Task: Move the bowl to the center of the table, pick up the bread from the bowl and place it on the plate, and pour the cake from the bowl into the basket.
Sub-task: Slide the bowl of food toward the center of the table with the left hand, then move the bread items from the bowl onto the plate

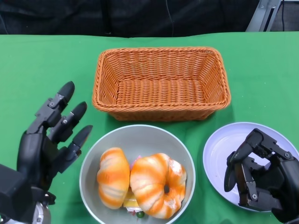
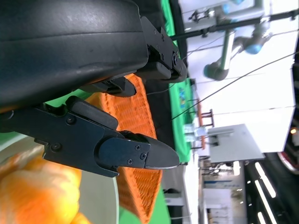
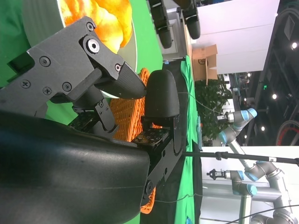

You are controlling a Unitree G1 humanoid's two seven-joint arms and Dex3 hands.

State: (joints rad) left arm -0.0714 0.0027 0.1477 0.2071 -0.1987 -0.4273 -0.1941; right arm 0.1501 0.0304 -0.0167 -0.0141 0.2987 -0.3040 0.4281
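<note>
Bowl (image 1: 88, 168) sits near the table's front edge, between the two hands, just in front of the basket (image 1: 161, 84). It holds two orange-striped bread pieces: an oval roll (image 1: 113, 177) on the side toward the left hand, and a ring-shaped piece (image 1: 156, 184) touching it on the side toward the right hand. Something small and coloured shows under them, probably the cake, too hidden to tell.

Left hand (image 1: 49, 140): empty, fingers spread and extended forward, just beside the bowl's rim, not touching it. Right hand (image 1: 259, 179): empty, fingers curled inward, over the near part of the plate (image 1: 219, 149); it is held above the plate, not resting on it.

Judgement: the bowl already looks roughly centred, so the step in hand is likely picking up the bread. The right hand should open, come across from the plate and descend over the ring piece, closing gently around its outer edge. Soft bread will squash under a hard grip. The left hand could steady the rim beside it to keep the bowl from sliding.
</note>
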